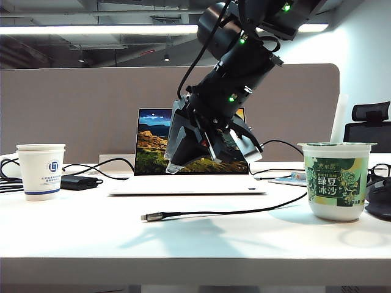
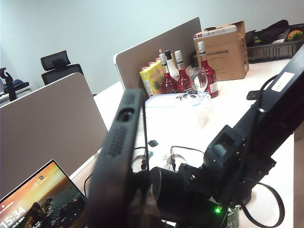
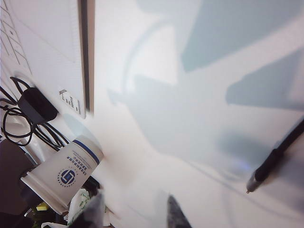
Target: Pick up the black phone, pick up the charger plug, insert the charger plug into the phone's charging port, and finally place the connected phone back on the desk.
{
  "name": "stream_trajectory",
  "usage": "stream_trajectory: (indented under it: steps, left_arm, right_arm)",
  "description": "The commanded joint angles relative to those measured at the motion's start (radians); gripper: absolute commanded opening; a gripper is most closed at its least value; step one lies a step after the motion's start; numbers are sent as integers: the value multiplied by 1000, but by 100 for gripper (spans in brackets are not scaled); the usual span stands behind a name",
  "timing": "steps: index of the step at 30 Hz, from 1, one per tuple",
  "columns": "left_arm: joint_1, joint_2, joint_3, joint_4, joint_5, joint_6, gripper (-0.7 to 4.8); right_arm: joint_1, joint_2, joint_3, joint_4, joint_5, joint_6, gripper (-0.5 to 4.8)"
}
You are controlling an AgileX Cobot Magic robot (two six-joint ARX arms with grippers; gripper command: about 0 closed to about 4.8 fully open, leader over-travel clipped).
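Two hands, two jobs. Our left hand (image 2: 137, 156) is closed, raised above the counter (image 1: 201, 244). The dark slab filling its wrist view looks to us like the black phone (image 2: 118, 142) in its grip, though it sits too close to the lens to be sure. No phone lies on the counter.

Our right hand (image 1: 201, 143) hangs over the bare counter, fingers apart and empty. The charger plug (image 1: 145, 217) lies nearer the front edge, its cable trailing toward the green cup (image 1: 336, 180).

We judge the plug pickup is the step in hand. To do it well, we bring the right hand down with one finger on each side of the dark sleeve. We close just behind the metal tip, leaving the tip clear and in line with the cable.
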Motion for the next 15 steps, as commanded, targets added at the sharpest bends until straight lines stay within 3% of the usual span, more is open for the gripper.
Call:
stream_trajectory:
  steps: [1,4,8,11,12,13,14,15]
  left_arm:
    - [0,-6,8,40,-3,-2,-6]
    - [0,-8,8,40,-3,-2,-6]
    - [0,-8,8,41,-3,-2,-6]
    - [0,-8,8,41,-3,-2,-6]
    - [0,-8,8,41,-3,-2,-6]
    - [0,-8,8,41,-3,-2,-6]
    - [0,-8,8,41,-3,-2,-6]
    - [0,-8,8,41,-3,-2,-6]
  right_arm:
    - [-4,-5,2,17,-4,4,167]
    - [-4,-5,2,15,-36,16,167]
    - [-4,-5,2,0,-62,206,167]
    - [-2,-5,3,5,-50,214,161]
    - [-2,-5,3,-2,-51,214,125]
    - [-2,-5,4,-14,-53,214,40]
    - [-2,-6,5,-23,-53,214,-12]
    - [-2,-6,29,-80,-56,214,-8]
